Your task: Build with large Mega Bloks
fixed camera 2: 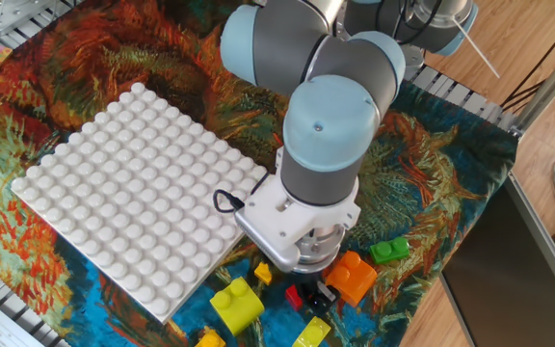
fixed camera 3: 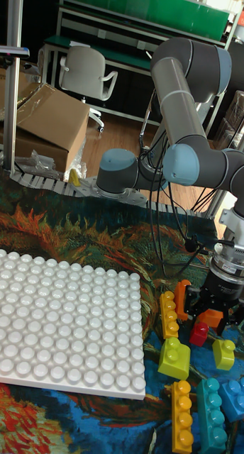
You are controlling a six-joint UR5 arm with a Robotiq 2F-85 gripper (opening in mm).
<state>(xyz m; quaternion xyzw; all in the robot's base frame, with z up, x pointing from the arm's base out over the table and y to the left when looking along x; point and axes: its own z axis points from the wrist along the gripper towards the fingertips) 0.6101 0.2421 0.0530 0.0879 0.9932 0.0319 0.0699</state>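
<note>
- Mega Bloks, chunky glossy plastic bricks, are lying scattered on the patterned counter (fixed camera 2: 470,183) off the white studded baseplate (fixed camera 2: 133,193).
- Small red one-stud brick (fixed camera 3: 200,333) is sitting directly under the black two-finger pincer (fixed camera 3: 213,316), between its spread fingers.
- Pincer is hanging released, apparently not gripping yet.

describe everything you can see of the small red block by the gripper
The small red block is a glossy plastic cube with one round stud on top. It sits upright on the patterned cloth, right under the gripper, between its dark fingers. An orange block is close behind it. Actual contact is unclear.
</note>
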